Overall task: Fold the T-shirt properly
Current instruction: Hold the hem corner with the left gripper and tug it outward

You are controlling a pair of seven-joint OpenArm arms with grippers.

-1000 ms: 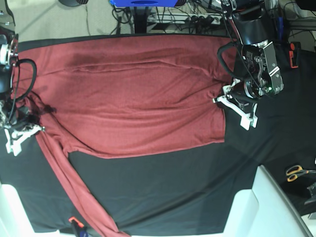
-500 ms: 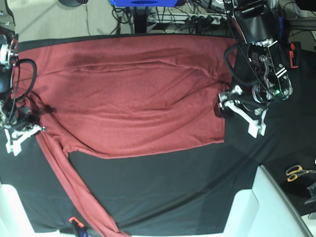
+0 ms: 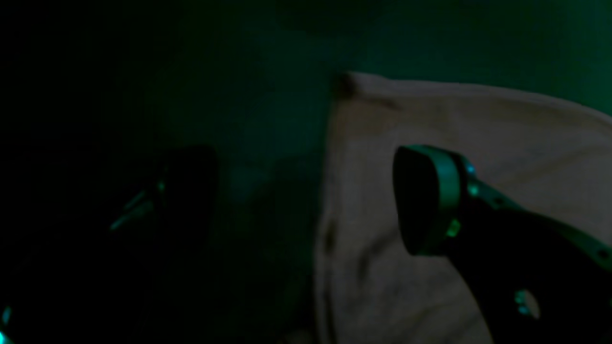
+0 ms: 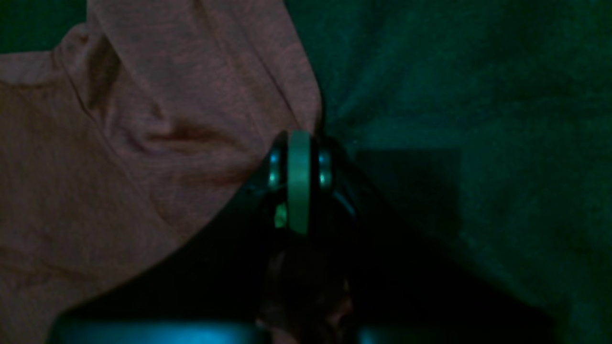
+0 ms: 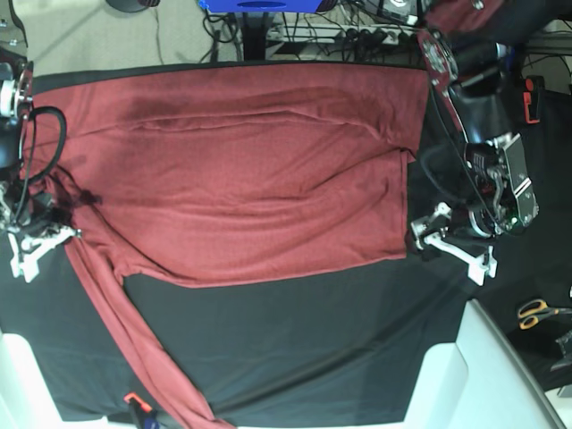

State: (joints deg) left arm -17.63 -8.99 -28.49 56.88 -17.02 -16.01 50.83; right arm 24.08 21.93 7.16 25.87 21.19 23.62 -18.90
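A black cloth (image 5: 295,340) covered the table, a pale floor (image 5: 98,36) with tangled cables (image 5: 313,36) lay beyond, and orange-handled scissors (image 5: 539,312) sat aside.
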